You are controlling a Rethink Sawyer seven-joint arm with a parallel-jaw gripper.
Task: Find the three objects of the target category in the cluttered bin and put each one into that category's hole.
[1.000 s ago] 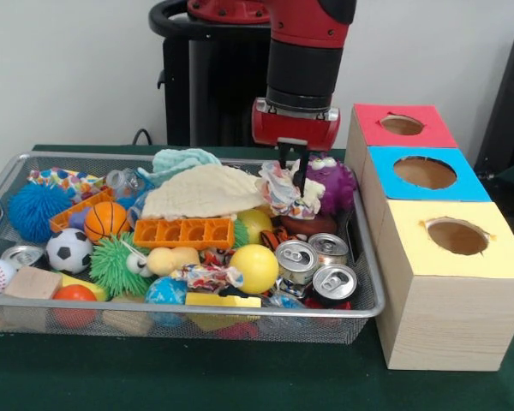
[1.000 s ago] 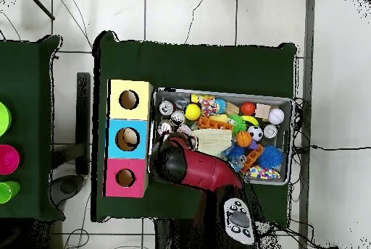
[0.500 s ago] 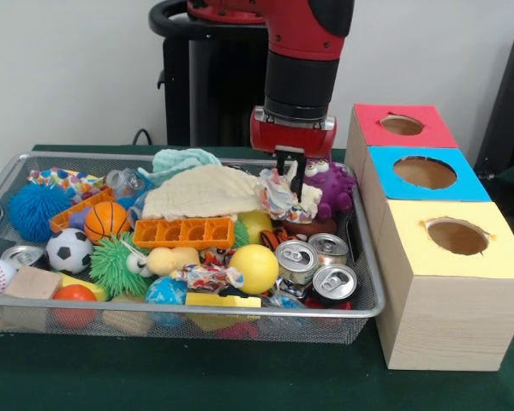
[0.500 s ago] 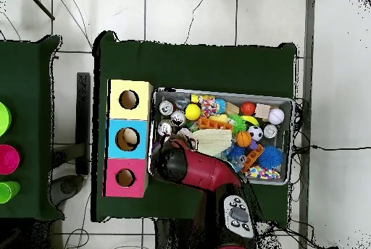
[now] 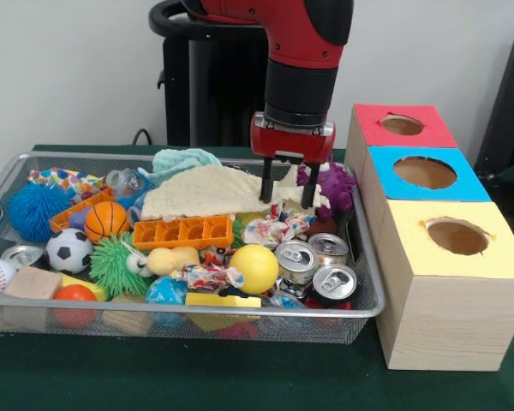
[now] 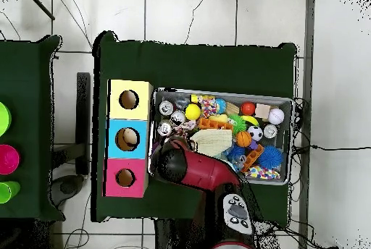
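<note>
While I look across the bench (image 5: 240,377), I see my pincer (image 5: 287,192) hanging over the far right part of the wire bin (image 5: 34,321). Its two black fingers (image 5: 266,184) are spread wide and hold nothing. They hang just above the cream cloth (image 5: 207,190) and beside the purple bumpy toy (image 5: 332,181).

Just below the pincer lies a crumpled bundle of patterned cloth (image 5: 277,229). It rests loose in the bin, between the orange block tray (image 5: 183,232) and the three silver cans (image 5: 317,264). A second bundle like it (image 5: 207,276) sits nearer the front, next to the yellow ball (image 5: 254,267).

From above, the red arm (image 6: 196,170) covers that corner of the bin, so I cannot see the pincer there. The three boxes stand in a row beside the bin: red (image 5: 400,125), blue (image 5: 424,172) and yellow (image 5: 457,236). Each has a round hole on top.

I cannot tell which kind of thing I am meant to pick. I think I am in the hunting and grabbing step, and nothing is in hand to drop into a hole yet. If the cloth bundle is my target, I need to go straight down with the fingers on each side of it and squeeze. Then I lift high to clear the bin wall. The cream cloth could get pinched too.
</note>
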